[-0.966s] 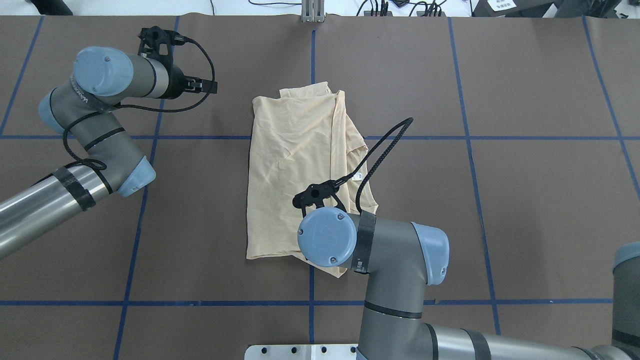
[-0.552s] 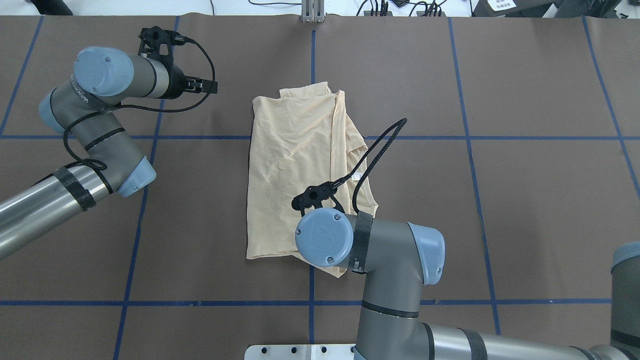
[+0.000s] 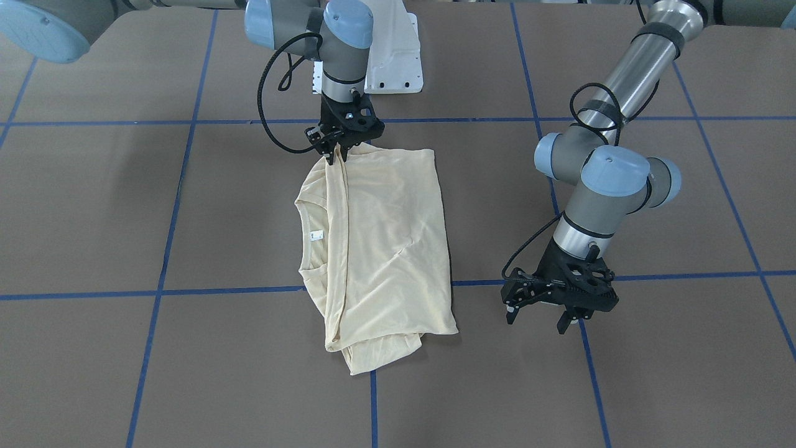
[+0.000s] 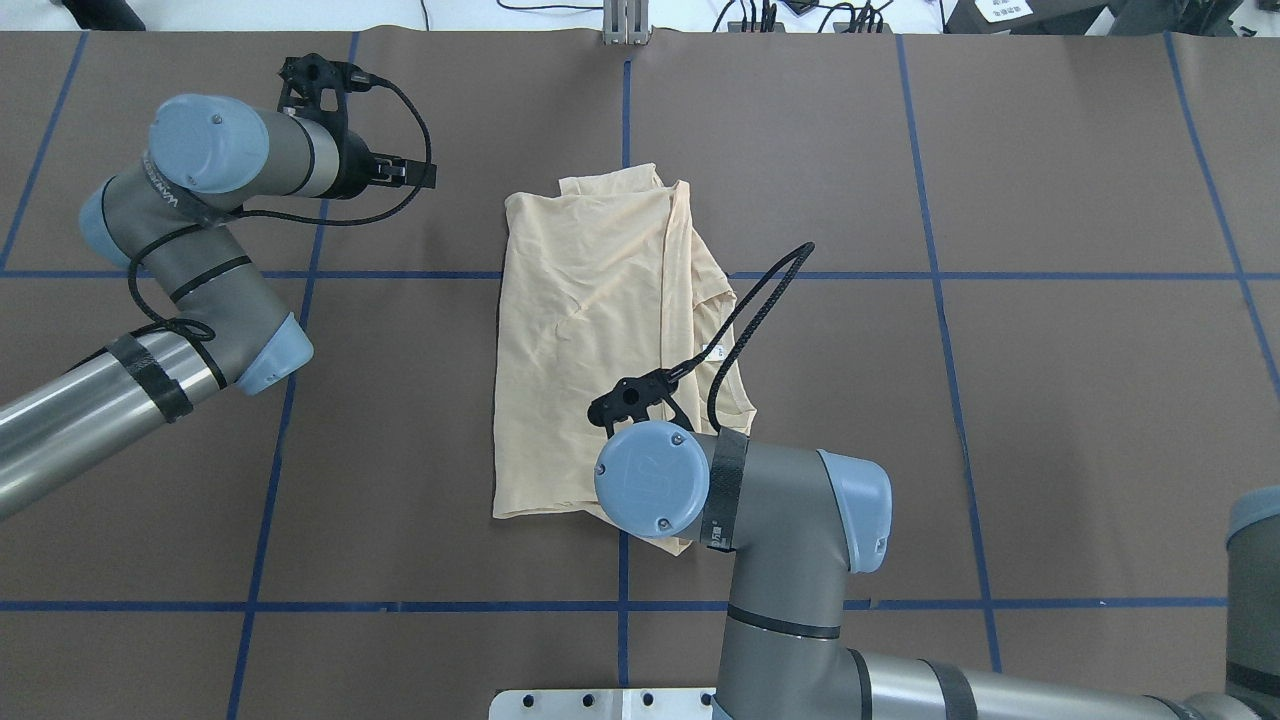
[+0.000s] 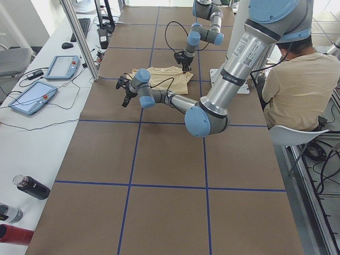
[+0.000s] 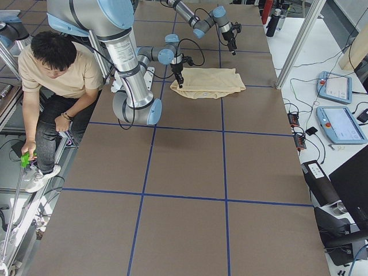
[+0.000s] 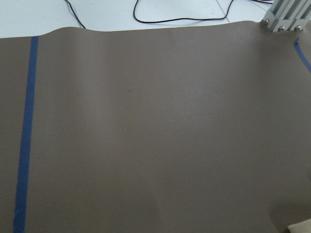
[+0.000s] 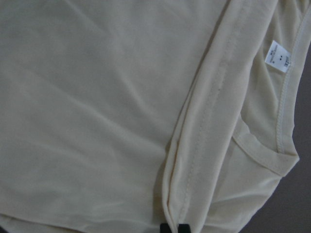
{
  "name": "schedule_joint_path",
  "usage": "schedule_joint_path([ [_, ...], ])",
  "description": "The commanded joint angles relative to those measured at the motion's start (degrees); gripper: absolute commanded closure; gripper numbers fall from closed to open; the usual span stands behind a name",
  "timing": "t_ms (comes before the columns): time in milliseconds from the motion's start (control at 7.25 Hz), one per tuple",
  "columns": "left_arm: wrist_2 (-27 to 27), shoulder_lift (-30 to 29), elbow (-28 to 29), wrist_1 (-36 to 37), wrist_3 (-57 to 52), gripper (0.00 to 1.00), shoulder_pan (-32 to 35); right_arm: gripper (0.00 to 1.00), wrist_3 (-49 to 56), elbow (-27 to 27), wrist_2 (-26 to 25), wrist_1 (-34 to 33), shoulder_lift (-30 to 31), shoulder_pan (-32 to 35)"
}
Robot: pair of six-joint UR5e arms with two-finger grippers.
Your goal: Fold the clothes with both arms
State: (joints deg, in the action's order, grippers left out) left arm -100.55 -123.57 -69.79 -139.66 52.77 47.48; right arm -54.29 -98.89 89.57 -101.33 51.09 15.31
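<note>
The pale yellow T-shirt lies folded lengthwise in the middle of the table, its white neck label showing at the collar; the print is hidden. My right gripper stands at the shirt's corner nearest the robot, still closing on a folded edge of the cloth, as the right wrist view shows with the shirt filling it and the fingertips still a little apart. In the overhead view the right wrist hides that gripper. My left gripper is open and empty, low over bare table beside the shirt's far end; it also shows in the overhead view.
The brown table cover carries blue tape lines. A metal post stands at the far edge. The white pedestal base is behind the shirt. A seated person is beside the robot. Tablets lie on a side bench.
My right wrist has shifted slightly towards the robot over the shirt's near corner, and its cable loop moved with it. The shirt and the left arm have not moved.
</note>
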Motion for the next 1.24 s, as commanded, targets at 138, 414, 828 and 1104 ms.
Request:
schedule_joint_path([
  [138,0.0,0.0,0.01,0.0,0.05,0.0,-0.02,1.0,-0.02,-4.08,-0.27,-0.18,3.72,1.03],
  [414,0.0,-0.09,0.01,0.0,0.14,0.0,-0.02,1.0,-1.07,-9.89,-0.89,-0.18,10.94,1.21],
  [828,0.0,0.0,0.01,0.0,0.05,0.0,-0.11,0.01,-14.77,-10.79,-5.34,0.34,12.2,-4.92],
  [1104,-0.09,0.0,0.01,-0.09,0.05,0.0,-0.19,0.0,-13.48,-10.53,-4.93,0.69,11.41,-2.33],
])
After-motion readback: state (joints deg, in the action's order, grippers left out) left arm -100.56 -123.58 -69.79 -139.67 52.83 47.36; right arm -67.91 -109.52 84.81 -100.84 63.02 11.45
